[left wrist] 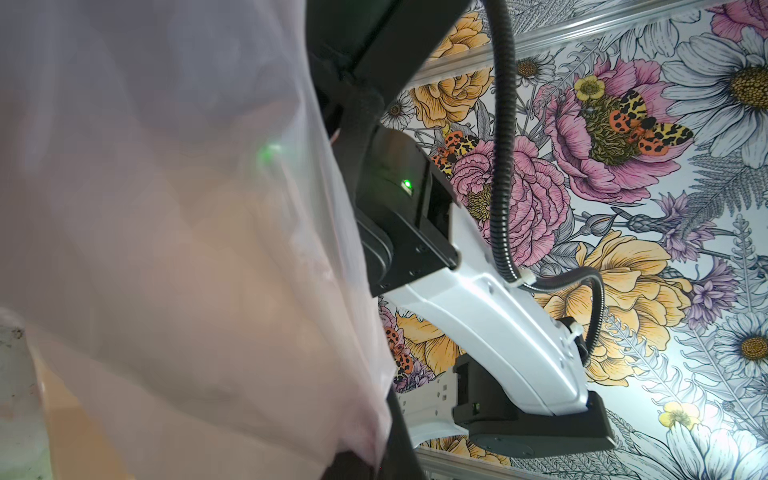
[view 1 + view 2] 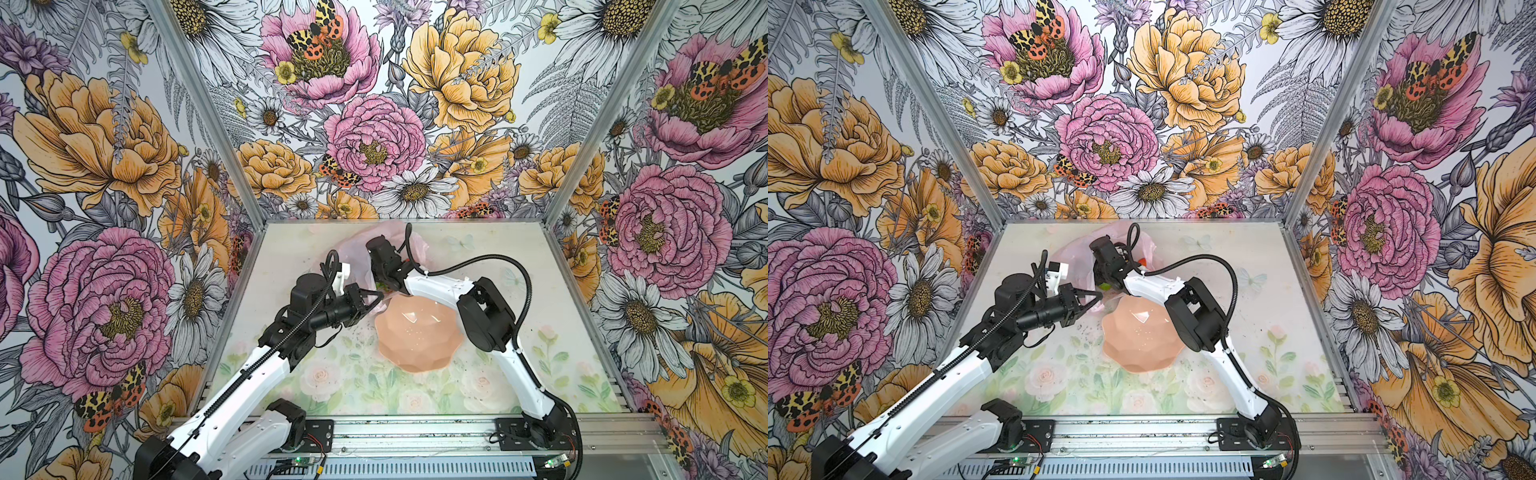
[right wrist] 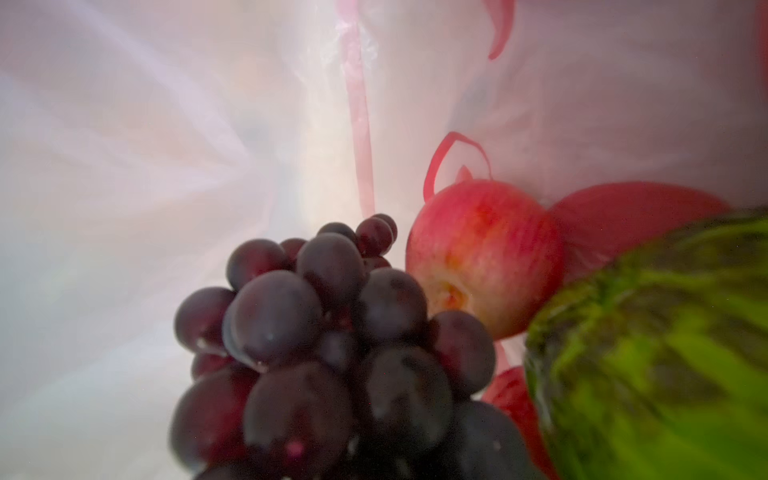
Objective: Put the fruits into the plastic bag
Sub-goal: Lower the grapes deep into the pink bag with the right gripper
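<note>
A: The bag (image 3: 124,166)?
B: Pale translucent pink, red prints; grapes (image 3: 332,353) dark purple; apple (image 3: 486,253) red, streaked yellow.
A: And the striped fruit (image 3: 656,353)?
B: Light green, darker green bands; bowl (image 2: 417,332) peach-pink.

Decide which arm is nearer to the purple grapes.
Right. The right arm reaches into the plastic bag, and its wrist camera sees the grapes from close up, beside a red apple. The left gripper is outside, shut on the bag's edge by the bowl.

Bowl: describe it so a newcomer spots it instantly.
On the pale floral table, look at the middle, just in front of the crinkly plastic bag. The bowl is peach-pink, rigid and faceted, glossy and opaque, unlike the thin translucent bag behind it.
</note>
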Motion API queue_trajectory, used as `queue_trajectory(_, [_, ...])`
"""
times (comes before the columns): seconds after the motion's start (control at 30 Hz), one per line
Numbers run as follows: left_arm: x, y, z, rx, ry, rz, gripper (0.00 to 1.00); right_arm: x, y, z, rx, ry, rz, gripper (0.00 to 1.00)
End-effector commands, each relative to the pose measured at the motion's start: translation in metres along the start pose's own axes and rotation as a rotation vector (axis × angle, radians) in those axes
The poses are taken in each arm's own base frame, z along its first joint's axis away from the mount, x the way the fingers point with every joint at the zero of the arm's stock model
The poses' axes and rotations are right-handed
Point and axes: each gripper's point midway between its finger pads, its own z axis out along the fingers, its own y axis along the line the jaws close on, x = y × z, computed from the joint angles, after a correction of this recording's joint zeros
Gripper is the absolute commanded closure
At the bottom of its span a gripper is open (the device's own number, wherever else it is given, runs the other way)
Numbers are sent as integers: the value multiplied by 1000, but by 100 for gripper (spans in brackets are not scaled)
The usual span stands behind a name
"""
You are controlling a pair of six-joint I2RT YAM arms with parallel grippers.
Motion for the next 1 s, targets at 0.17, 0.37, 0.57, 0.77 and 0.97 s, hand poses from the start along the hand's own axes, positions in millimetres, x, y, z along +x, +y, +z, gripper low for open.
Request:
queue_trajectory(0.17, [7,-6,13,15,62,81,100,14,32,27,-59,29,6,74])
queue_trajectory(0.37, [1,-5,14,-1,65,95,100,22,21,40,-34,55,27,74])
queue_trajectory(0.57, [-2,-3,13,-17,62,108,100,23,9,45,-7,63,35,68])
queue_trajectory(0.77, [-5,2,11,-25,46,95,100,24,4,47,3,73,33,60])
queue_trajectory(0.97, [-4,6,10,-30,40,74,100,26,6,45,4,81,27,54])
